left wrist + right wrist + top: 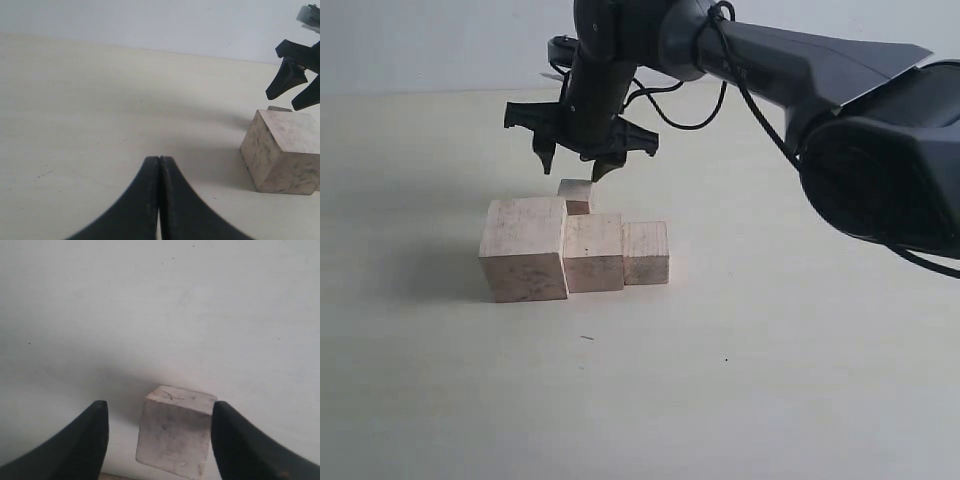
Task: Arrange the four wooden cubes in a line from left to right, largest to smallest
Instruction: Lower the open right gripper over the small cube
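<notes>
Nearest you, three of the four wooden cubes sit in a touching row on the table (770, 400): the largest cube (525, 250) on the left, the second cube (593, 252) in the middle and the third cube (646, 253) on the right. Just behind the first two sits the smallest cube (576, 195), out of line. Your right gripper (572, 170) hovers above it, fingers spread and not touching it. Your left gripper (159, 170) is held high, apart from the row, with its fingers pressed together on nothing.
</notes>
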You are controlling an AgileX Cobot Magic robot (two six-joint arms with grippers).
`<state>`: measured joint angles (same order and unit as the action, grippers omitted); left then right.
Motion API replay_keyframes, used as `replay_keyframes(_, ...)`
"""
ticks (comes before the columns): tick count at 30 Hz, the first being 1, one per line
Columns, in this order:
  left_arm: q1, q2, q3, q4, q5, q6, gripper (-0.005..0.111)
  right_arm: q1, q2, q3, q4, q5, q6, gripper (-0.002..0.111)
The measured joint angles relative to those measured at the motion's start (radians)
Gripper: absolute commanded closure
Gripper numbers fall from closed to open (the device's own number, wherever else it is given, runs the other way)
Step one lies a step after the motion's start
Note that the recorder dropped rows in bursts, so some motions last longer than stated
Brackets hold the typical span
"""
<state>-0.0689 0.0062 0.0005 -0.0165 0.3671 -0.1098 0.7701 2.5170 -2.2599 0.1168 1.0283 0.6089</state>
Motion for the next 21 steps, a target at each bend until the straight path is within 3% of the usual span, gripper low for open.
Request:
replay_keyframes(14, -0.006, 0.000, 0.000, 0.000, 0.000, 0.000, 0.107, 0.000, 0.033, 0.000, -0.022, 0.006, 0.017, 0.051)
replay_keyframes(17, -0.006, 0.000, 0.000, 0.000, 0.000, 0.000, 0.107, 0.000, 0.033, 0.000, -0.026, 0.004, 0.017, 0.056)
replay_keyframes(21, -0.006, 0.000, 0.000, 0.000, 0.000, 0.000, 0.107, 0.000, 0.033, 0.000, -0.028, 0.001, 0.019, 0.073)
